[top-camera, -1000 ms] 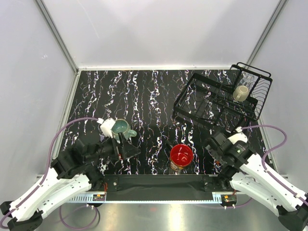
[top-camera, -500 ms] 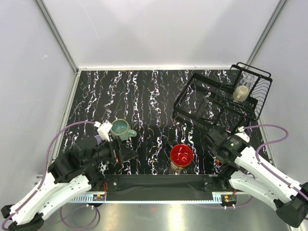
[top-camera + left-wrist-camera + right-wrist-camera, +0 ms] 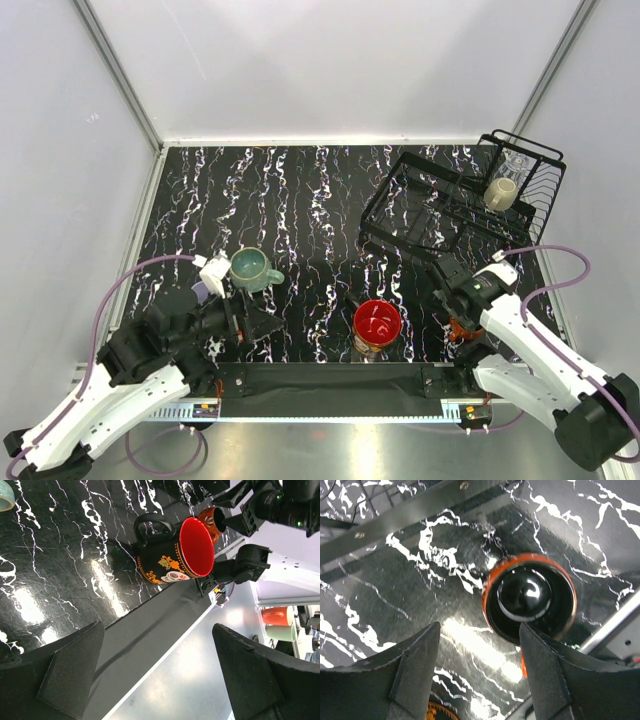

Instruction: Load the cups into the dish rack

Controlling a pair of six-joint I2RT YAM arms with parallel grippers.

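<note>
A teal mug (image 3: 250, 268) stands upright on the left of the black marble table. My left gripper (image 3: 255, 322) (image 3: 159, 627) hangs open and empty just in front of it. A dark mug with a red inside (image 3: 377, 322) (image 3: 175, 550) stands near the front middle. My right gripper (image 3: 450, 305) (image 3: 480, 626) is open, low over a small orange mug (image 3: 459, 329) (image 3: 530, 597), which lies just beyond its right fingertip. The dish rack (image 3: 440, 215) sits far right and holds a beige mug (image 3: 500, 193) and a clear glass (image 3: 515, 162). A sliver of a lavender tumbler (image 3: 201, 291) shows behind my left wrist.
A black strip (image 3: 330, 378) and a metal rail run along the near edge between the arm bases. White walls close in the table on the left, right and far sides. Purple cables loop beside both arms.
My left gripper has drawn back very slightly from the teal mug toward the near edge, leaving the mug standing. My right gripper has shifted a little over the orange mug.
</note>
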